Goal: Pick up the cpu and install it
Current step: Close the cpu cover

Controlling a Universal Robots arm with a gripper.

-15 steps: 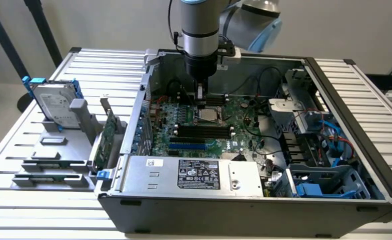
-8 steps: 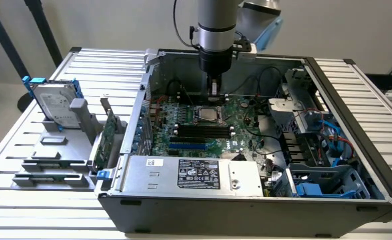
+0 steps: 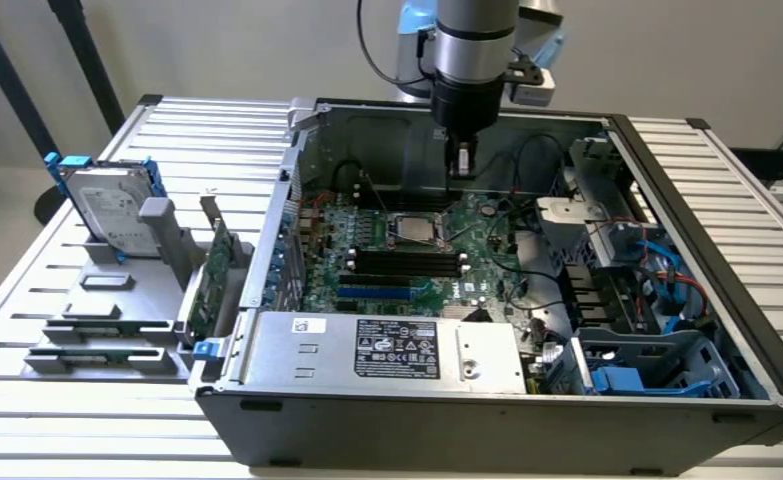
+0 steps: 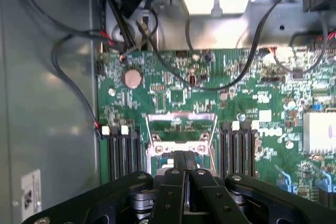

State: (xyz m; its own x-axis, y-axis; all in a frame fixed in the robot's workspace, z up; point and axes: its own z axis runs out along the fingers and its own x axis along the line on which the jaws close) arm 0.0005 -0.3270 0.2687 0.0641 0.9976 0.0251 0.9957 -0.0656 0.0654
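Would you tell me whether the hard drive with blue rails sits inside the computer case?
No, the hard drive stands in a grey rack outside the case, at the exterior view's left.

The robot's silver-grey cylindrical arm (image 3: pixel 475 40), with blue caps at its joint, enters from the top of the exterior view and stands upright, its wrist pointing straight down. Below it hangs the slim black metal two-finger gripper (image 3: pixel 461 162), in line with the arm's axis. In the wrist view the gripper (image 4: pixel 184 157) has its black linkage bars (image 4: pixel 131 190) spread to either side, while the two narrow fingers (image 4: pixel 177 174) lie pressed together, with no gap visible between their tips.
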